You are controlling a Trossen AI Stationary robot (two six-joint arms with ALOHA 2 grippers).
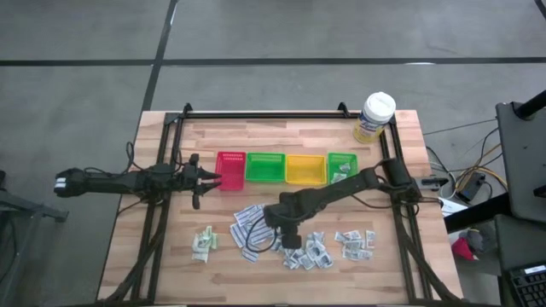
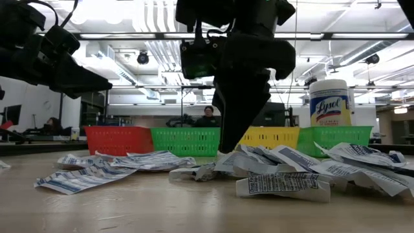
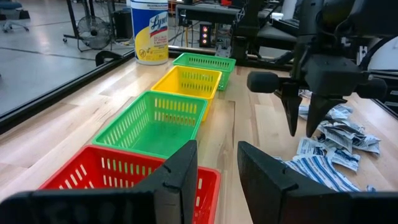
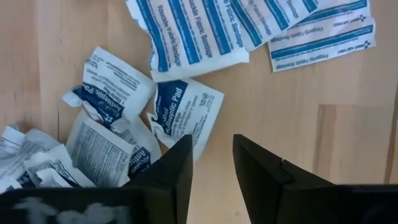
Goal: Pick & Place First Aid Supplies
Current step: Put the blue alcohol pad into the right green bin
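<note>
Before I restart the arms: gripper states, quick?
Left gripper: open, empty, above the red tray.
Right gripper: open, empty, over the antiseptic pad packets.

I see crinkled matt paper packets (image 4: 186,112) on a smooth wooden table (image 4: 298,149), beside ribbed plastic trays (image 3: 155,118).

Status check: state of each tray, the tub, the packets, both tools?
Red tray: empty.
Large green tray: empty.
Yellow tray: empty.
Small green tray: holds packets.
Lysol tub: upright, lid on.
Packets: loose on table.
Left tool: open, empty, by red tray.
Right tool: open over packets.
</note>
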